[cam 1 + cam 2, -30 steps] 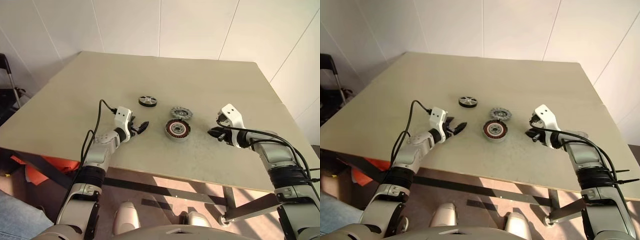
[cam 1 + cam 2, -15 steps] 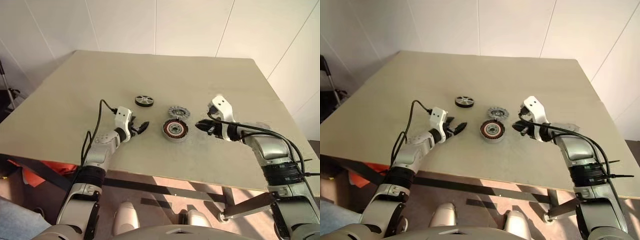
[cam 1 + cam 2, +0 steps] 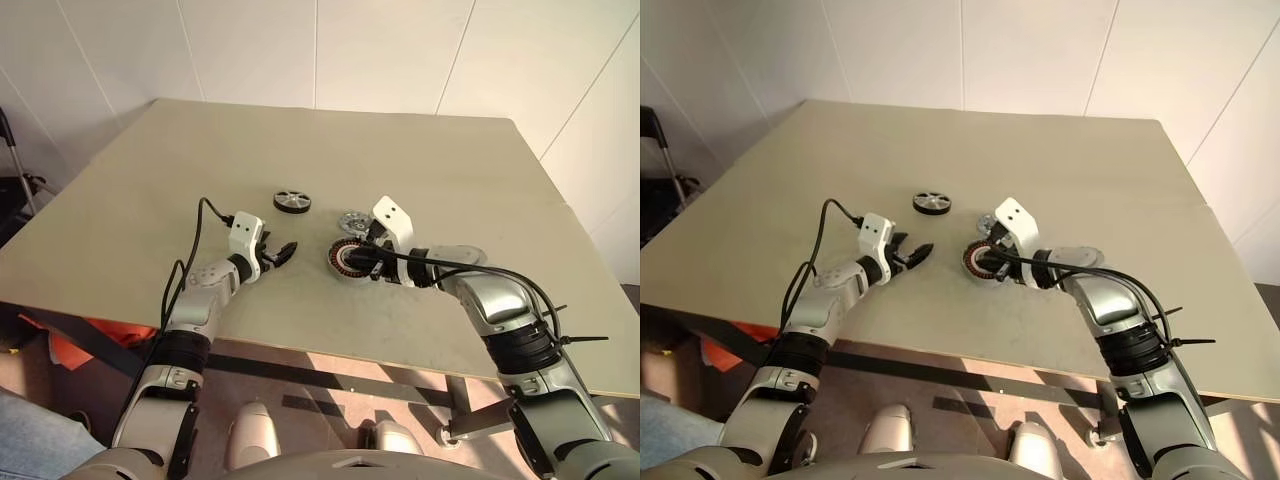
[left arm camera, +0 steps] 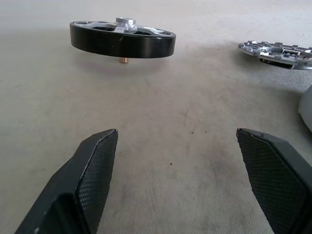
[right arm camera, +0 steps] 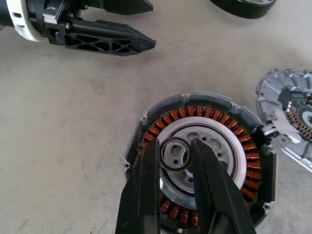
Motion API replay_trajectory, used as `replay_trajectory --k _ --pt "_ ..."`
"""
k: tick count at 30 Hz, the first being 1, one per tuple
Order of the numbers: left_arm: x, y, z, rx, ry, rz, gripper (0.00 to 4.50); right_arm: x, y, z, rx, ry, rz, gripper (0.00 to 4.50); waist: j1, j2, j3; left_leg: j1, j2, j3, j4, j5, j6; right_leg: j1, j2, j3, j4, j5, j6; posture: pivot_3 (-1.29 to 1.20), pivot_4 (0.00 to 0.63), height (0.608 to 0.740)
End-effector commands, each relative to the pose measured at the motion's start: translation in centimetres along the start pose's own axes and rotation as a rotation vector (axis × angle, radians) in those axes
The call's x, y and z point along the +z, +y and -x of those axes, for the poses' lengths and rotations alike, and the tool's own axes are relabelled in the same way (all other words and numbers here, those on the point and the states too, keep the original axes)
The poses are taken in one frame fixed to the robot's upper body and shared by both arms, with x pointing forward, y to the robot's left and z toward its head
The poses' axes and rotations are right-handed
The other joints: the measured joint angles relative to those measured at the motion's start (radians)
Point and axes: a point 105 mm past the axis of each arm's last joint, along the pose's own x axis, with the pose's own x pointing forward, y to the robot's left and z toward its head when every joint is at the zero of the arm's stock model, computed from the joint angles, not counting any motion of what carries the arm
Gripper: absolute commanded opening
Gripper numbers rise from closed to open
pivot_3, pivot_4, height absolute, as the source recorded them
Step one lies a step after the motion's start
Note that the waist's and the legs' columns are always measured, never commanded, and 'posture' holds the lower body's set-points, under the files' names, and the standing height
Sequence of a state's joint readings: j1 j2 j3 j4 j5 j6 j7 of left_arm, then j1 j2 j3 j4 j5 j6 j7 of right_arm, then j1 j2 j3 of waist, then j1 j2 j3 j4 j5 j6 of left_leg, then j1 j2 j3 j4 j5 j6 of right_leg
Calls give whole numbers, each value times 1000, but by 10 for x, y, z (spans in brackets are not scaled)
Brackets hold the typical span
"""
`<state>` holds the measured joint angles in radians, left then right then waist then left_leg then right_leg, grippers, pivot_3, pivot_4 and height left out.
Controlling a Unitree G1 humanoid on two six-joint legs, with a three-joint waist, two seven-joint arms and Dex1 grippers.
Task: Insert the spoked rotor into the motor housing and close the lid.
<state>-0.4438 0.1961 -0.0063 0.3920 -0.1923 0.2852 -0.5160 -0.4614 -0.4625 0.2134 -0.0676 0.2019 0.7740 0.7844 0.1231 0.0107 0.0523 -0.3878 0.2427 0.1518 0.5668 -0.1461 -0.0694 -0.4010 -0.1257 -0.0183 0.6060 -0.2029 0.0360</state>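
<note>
The spoked rotor (image 3: 292, 200) lies flat on the table, black rim up and silver spokes showing (image 4: 122, 41). My left gripper (image 3: 285, 252) is open just short of it, low over the table, with nothing between its fingers (image 4: 176, 130). The motor housing (image 3: 343, 258) sits at mid-table with its copper windings (image 5: 195, 113) exposed. My right gripper (image 5: 174, 144) hovers over the housing's silver centre, nearly shut with a narrow gap and holding a small black ring. The lid (image 5: 287, 92) (image 3: 350, 221) lies just beyond the housing, partly behind my right wrist.
The beige table (image 3: 450, 160) stretches far beyond the parts, with white walls behind it. Its near edge runs just below both forearms. A black cable (image 3: 200, 215) loops off the left wrist. Dark and orange items sit on the floor at the far left (image 3: 60, 345).
My right arm has swung left from the table's right side to above the motor housing, tilting further down. The left arm and the parts have stayed put.
</note>
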Motion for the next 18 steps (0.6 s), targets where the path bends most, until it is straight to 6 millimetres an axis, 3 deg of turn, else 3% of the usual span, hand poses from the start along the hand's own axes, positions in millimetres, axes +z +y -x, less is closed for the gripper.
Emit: replay_trajectory --k 1,18 --pt "13 3 1 10 -37 -24 4112 6 -1 -1 -5 -18 29 619 0 0 0 0 0 0 0 0 0 0 0 0 0 0 0 0 0 740" --pt "12 5 2 17 -35 -23 4112 10 -15 -3 -48 -13 60 619 0 0 0 0 0 0 0 0 0 0 0 0 0 0 0 0 0 740"
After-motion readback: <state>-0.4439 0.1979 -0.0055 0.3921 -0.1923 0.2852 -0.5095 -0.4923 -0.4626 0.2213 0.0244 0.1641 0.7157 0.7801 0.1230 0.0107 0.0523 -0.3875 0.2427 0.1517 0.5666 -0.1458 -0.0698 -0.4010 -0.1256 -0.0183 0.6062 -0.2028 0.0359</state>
